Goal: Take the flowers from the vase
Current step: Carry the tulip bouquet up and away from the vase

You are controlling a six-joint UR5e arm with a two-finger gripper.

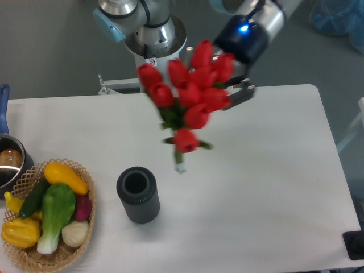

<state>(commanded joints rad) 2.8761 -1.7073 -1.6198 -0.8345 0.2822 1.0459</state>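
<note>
The flowers hung in the air above the desk, well clear of the vase, which stood upright and empty, its round mouth open to the camera, just beside the wicker basket of vegetables at the left edge. The bunch was a little blurred, so it was likely in motion; its stem ends pointed down and toward the left, roughly at the middle of the desk, with nothing touching them. The gripper sat behind the buds at the upper right, and its fingers looked pinched on the bunch somewhere among the leaves and upper stems, though the red heads hid the contact itself. A grip that high would make sense: the buds spread wider than the vase, so the only reachable part while they stood in it was the cluster above the rim, and holding there would let the stems slide straight out of the narrow mouth. The tilt of the bunch followed the slant of the wrist, with the heavy heads leaning toward the arm's base. Judging by the gap between stems and vase, the pick was essentially done. The remaining risk seemed to be a stem slipping from the loose bundle. A pot with a blue handle showed at the far left.
</note>
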